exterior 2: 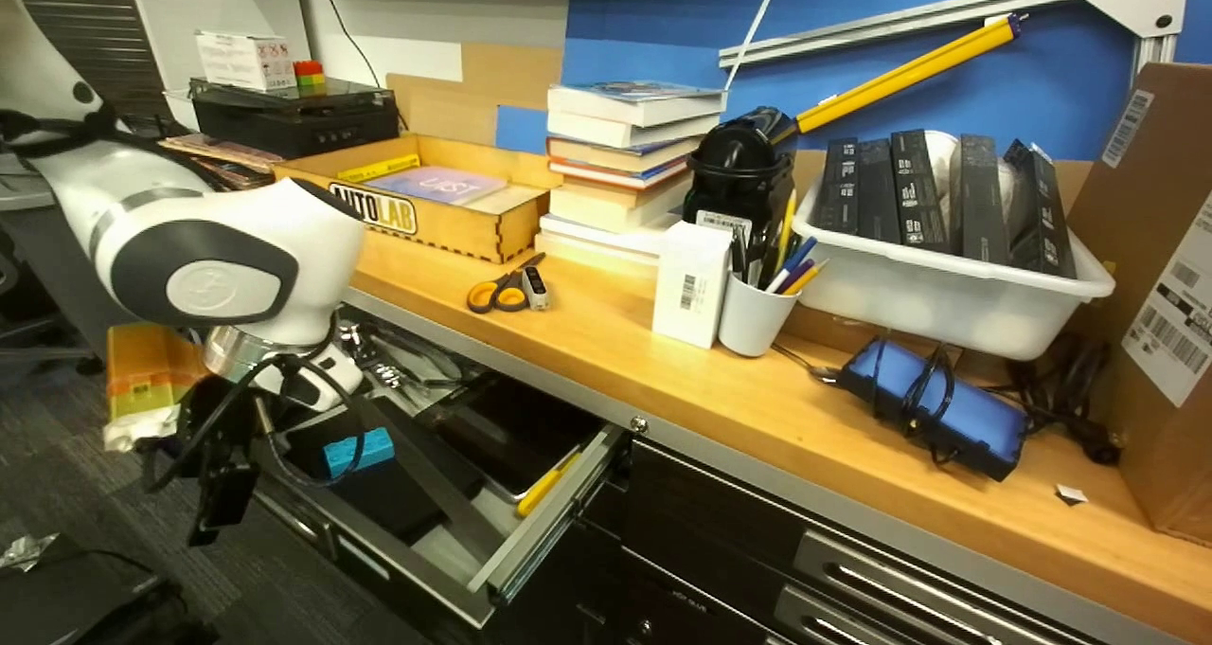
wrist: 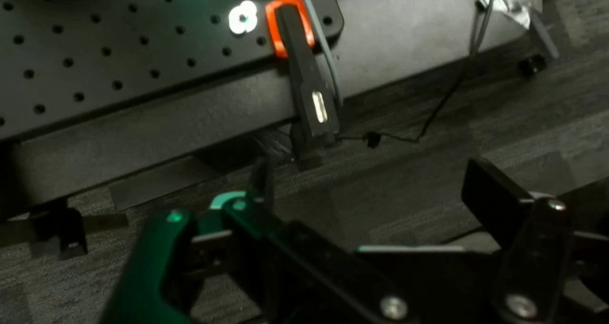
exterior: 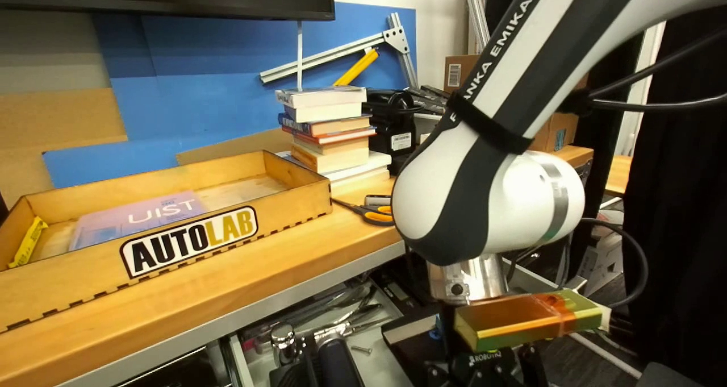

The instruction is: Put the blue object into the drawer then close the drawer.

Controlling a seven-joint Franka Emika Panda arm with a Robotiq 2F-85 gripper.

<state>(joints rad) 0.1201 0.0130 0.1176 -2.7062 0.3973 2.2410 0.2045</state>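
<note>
The small cyan-blue block (exterior 2: 360,449) lies on a black flat item inside the drawer; a small blue patch of it shows beside the gripper in an exterior view (exterior: 436,331). The dark grey drawer (exterior 2: 431,574) is pulled out under the desk and stands open; its side edge also shows in an exterior view (exterior: 237,356). My gripper (exterior 2: 213,512) is outside the drawer, beyond its front edge and apart from the block. In the wrist view the gripper (wrist: 366,181) is open with nothing between its fingers. Neither block nor drawer shows in the wrist view.
The wooden desk (exterior 2: 587,342) overhangs the drawer's back. Tools (exterior: 335,353) and a yellow-handled tool (exterior 2: 549,484) lie in the drawer. On the desk stand the AUTOLAB tray (exterior 2: 488,233), books (exterior 2: 625,181) and scissors (exterior 2: 497,293). A perforated plate (wrist: 142,57) with a clamp (wrist: 309,76) shows near the gripper.
</note>
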